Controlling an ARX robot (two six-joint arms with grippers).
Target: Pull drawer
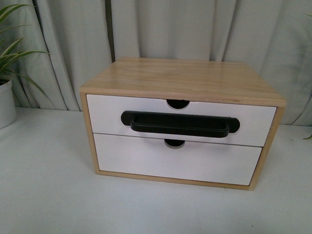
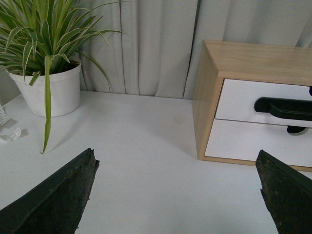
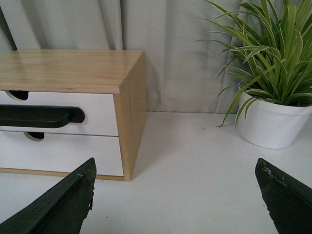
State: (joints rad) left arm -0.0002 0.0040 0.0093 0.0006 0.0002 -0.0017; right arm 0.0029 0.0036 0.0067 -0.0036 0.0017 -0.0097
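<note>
It seemed a staged test corner rather than a lived-in room: pale grey curtains (image 1: 195, 29) hung as a backdrop behind a white tabletop (image 1: 48, 195), where a small wooden drawer cabinet (image 1: 180, 78) stood between two potted spider plants (image 2: 48, 92) (image 3: 273, 124)

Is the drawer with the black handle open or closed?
Closed. The drawer front sits flush with the wooden cabinet edge, with nothing pulled out.

White table (image 1: 48, 195) — on it a wooden cabinet (image 1: 185, 78), flanked by the left plant pot (image 2: 48, 92) and right plant pot (image 3: 270, 124).
</note>
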